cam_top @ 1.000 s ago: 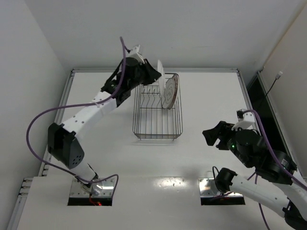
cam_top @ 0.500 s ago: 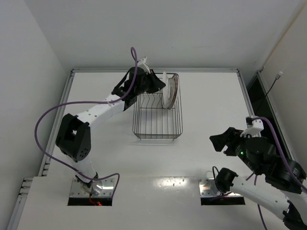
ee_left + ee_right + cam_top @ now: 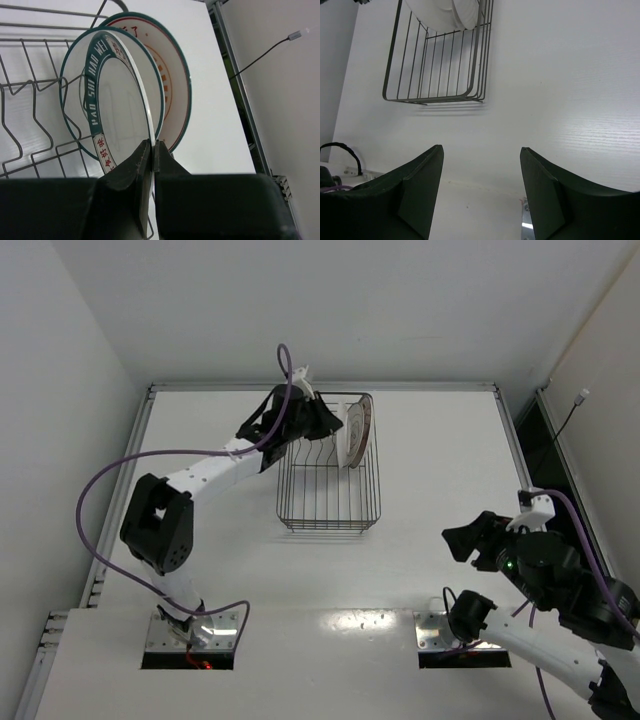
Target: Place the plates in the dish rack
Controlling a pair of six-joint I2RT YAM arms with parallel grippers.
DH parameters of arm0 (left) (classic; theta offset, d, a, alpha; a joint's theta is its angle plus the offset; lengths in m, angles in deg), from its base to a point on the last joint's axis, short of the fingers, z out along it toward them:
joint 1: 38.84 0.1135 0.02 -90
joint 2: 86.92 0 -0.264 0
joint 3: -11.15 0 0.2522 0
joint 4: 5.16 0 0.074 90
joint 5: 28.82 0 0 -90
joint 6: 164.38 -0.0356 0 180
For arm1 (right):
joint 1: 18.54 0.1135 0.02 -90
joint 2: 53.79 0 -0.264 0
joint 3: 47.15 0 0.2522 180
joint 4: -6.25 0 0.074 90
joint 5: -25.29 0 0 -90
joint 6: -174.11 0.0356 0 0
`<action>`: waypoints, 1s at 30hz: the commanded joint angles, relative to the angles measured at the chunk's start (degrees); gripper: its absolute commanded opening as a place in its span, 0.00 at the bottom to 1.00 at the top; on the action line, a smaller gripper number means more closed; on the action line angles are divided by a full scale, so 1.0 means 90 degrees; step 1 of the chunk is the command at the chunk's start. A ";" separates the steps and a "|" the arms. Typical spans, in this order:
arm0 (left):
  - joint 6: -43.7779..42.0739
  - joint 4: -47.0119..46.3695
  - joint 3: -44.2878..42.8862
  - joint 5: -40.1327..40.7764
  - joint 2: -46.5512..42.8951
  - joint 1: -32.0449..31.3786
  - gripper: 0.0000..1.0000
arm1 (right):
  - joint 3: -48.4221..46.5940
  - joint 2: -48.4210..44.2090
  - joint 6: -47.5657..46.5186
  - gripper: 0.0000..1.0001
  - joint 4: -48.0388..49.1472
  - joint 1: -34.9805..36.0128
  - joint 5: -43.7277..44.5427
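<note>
The dish rack is a dark wire basket in the middle of the table. Three plates stand on edge at its far end. My left gripper is shut on the rim of the dark-rimmed plate, which has red and white lettering. In the left wrist view the jaws pinch that rim. Another plate stands just behind it, close or touching, and the plate with orange marks beyond that. My right gripper is open and empty at the near right, well away from the rack. The rack and the plates' white backs show in the right wrist view.
Upright wire tines fill the rest of the rack to the left of the plates. A raised rail runs along the table's far edge, with white walls behind and to the left. A dark strip lies at the right edge.
My left gripper has moved right and down, bringing the held plate from above the rack's far rim into the rack beside the other plates. My right arm has drawn back toward the near right.
</note>
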 commanded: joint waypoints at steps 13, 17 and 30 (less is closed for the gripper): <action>-0.0156 -0.0513 -0.0407 0.0207 -0.0718 0.0192 0.00 | 0.0159 0.0260 0.0001 0.59 0.0391 0.0043 -0.0151; -0.0156 -0.0736 -0.0154 0.0148 -0.0475 0.0251 0.00 | 0.0159 0.0201 0.0001 0.59 0.0264 0.0043 -0.0151; -0.0039 -0.0875 0.0101 -0.0047 0.0121 0.0251 0.00 | 0.0100 0.0142 0.0059 0.59 0.0127 0.0043 -0.0093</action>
